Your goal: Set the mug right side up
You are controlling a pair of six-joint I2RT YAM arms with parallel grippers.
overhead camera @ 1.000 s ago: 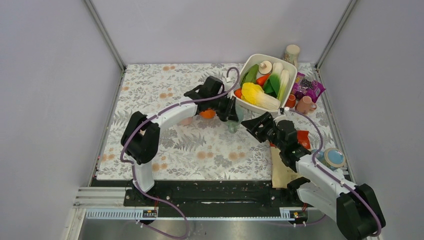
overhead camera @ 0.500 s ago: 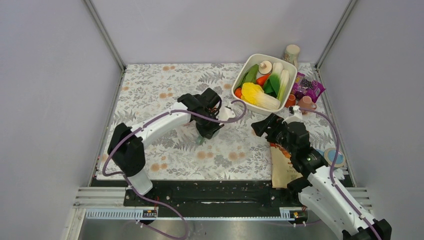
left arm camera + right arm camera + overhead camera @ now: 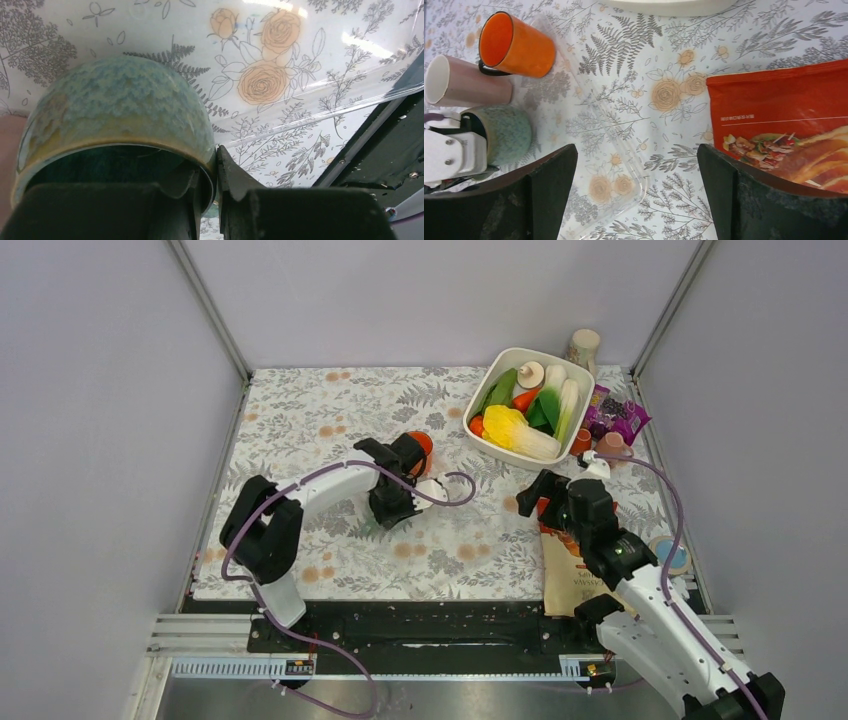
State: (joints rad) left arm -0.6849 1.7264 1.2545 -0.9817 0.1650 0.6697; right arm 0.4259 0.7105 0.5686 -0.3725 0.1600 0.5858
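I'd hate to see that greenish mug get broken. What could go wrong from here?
Two risks, I think. The left tool pinches the mottled blue-green glazed mug only by a thin bit of its rim, so the mug might slip or swing when it is turned. The orange cup and the pale pink cup sit close beside it, so a wide swing of the arm could knock them.
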